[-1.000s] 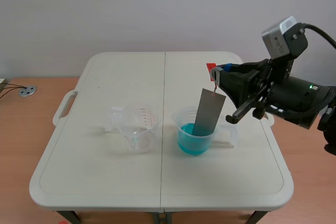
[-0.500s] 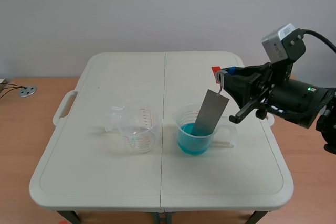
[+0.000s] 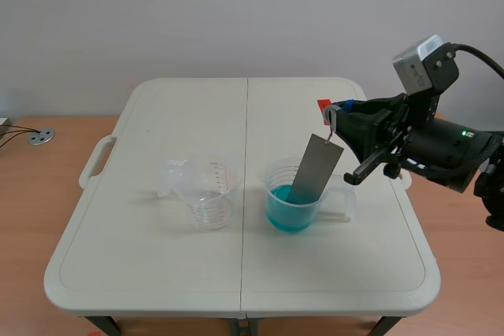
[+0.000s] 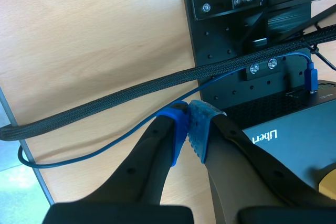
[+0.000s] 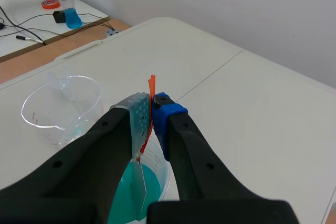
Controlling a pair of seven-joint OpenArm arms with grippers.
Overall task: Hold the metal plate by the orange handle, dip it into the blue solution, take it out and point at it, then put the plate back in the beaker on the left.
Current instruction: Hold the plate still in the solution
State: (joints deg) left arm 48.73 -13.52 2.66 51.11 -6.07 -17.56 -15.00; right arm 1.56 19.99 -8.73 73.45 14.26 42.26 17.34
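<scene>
While the right gripper (image 5: 151, 109) pinches the thin orange handle (image 5: 151, 88) between its pads, the flat grey metal plate (image 3: 315, 168) hangs tilted, right of centre in the scene view. Its lower end is down inside the clear plastic beaker of blue solution (image 3: 293, 208). So the grasp is done and the dip looks under way (lower edge sits below the rim). What remains is to lift it out, point at it, then put it in the clear measuring beaker (image 3: 206, 193) just left of centre on the white folding table (image 3: 150, 273).

Off the table, the left gripper (image 4: 189, 125) has its fingers pressed together on nothing, over a wooden surface (image 4: 94, 35) and a black braided cable (image 4: 105, 106); it does not show in the scene view.

Hard to tell are how deep the plate sits and whether it touches the beaker bottom. From the right wrist the plate shows edge-on, mostly hidden by the fingers.
</scene>
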